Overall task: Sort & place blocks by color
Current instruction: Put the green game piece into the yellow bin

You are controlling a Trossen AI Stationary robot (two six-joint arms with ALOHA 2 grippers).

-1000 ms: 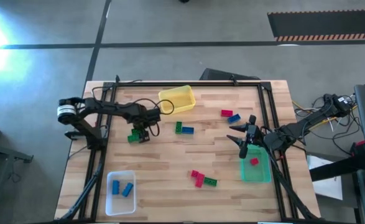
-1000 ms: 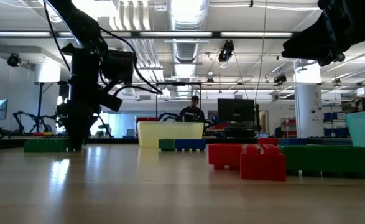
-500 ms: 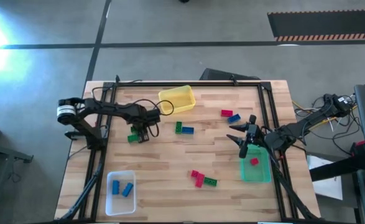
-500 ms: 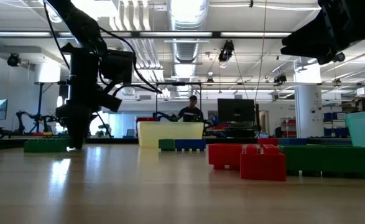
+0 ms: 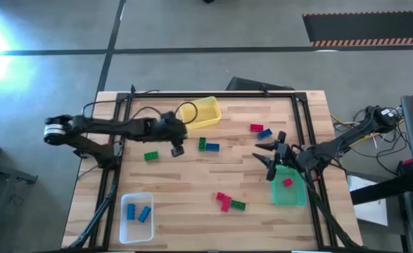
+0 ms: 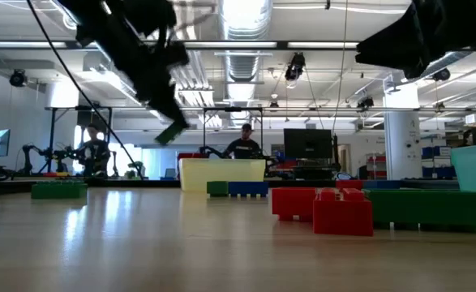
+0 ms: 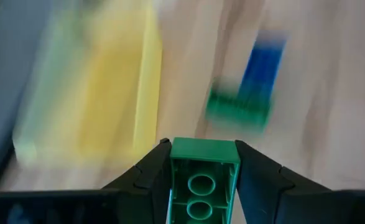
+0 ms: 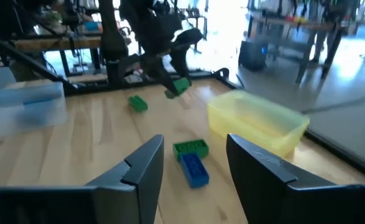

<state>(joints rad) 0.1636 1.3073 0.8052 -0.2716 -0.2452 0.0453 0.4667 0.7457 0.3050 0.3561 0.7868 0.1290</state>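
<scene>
Left claw (image 7: 201,163) around green block (image 7: 203,180)

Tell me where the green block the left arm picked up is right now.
The green block is clamped in the jaws of the left gripper, lifted off the table just below the yellow bin in the high view, with another green block on the table beside it.
</scene>
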